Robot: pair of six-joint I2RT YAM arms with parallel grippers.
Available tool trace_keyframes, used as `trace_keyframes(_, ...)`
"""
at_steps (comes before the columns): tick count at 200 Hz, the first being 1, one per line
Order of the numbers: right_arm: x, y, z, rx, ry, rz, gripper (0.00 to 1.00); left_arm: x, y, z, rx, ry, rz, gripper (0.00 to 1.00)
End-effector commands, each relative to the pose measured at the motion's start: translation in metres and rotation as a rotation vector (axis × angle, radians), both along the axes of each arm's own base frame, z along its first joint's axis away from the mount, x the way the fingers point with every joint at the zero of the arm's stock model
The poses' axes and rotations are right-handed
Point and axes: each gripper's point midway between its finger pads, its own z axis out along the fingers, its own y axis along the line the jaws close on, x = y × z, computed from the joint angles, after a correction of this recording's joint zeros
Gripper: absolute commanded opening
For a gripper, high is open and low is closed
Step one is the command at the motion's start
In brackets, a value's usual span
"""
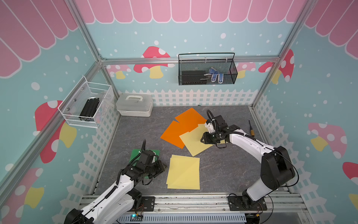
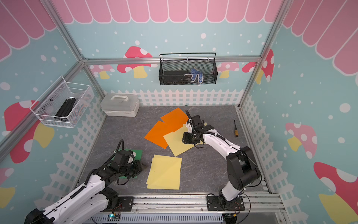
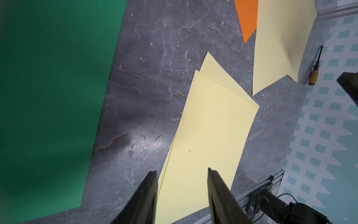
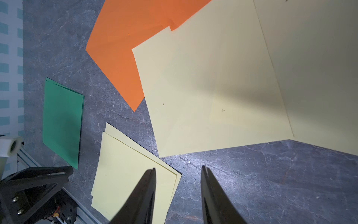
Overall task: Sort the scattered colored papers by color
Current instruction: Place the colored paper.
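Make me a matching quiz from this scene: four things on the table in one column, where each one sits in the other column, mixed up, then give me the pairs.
Things
1. bright orange paper sheets
2. dark green paper sheets
3. small screwdriver with an amber handle
4. white lidded plastic box with a carry handle

Places
A. partly beneath the left arm
B. back corner of the grey table
C. overlapping a pale yellow paper sheet, mid-table
D. lying alone near the table edge, beyond the right arm

Pairs: 1-C, 2-A, 3-D, 4-B

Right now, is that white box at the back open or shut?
Shut. In both top views the box has its lid down flush on the base, with no gap showing.
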Motion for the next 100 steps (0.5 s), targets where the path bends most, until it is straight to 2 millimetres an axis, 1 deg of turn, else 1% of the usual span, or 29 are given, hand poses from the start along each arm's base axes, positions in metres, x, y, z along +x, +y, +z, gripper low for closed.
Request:
trace_keyframes(1, -0.011, -0.001, -0.017, -0.02, 0.052, 0.0, 0.41, 0.022, -0.002, 0.016, 0.043, -0.059, -0.015, 0.45)
trace_keyframes(12, -0.011, -0.003, -0.02, -0.029, 0.057, -0.007, 0.41, 0.034, -0.01, 0.023, 0.024, -0.076, -0.031, 0.45)
trace_keyframes(25, -0.007, -0.005, -0.017, -0.042, 0.037, -0.016, 0.41, 0.051, -0.019, 0.029, 0.011, -0.095, -0.039, 0.45)
trace_keyframes(42, 0.0, -0.009, -0.011, -0.059, 0.016, -0.028, 0.41, 0.073, -0.032, 0.033, -0.011, -0.119, -0.049, 0.46)
trace_keyframes(59, 0.011, -0.015, -0.006, -0.066, 0.002, -0.056, 0.4, 0.095, -0.043, 0.032, -0.024, -0.123, -0.072, 0.46)
trace_keyframes(64, 0.014, -0.016, -0.006, -0.065, 0.001, -0.059, 0.39, 0.101, -0.047, 0.033, -0.025, -0.126, -0.078, 0.46)
trace_keyframes(82, 0.025, -0.016, -0.01, -0.075, 0.019, -0.065, 0.28, 0.127, -0.062, 0.04, -0.066, -0.159, -0.092, 0.46)
trace_keyframes(86, 0.026, -0.016, -0.012, -0.083, 0.031, -0.063, 0.27, 0.139, -0.057, 0.04, -0.075, -0.166, -0.067, 0.47)
trace_keyframes(100, 0.036, -0.012, -0.017, -0.089, 0.053, -0.049, 0.24, 0.16, -0.058, 0.035, -0.094, -0.158, -0.05, 0.48)
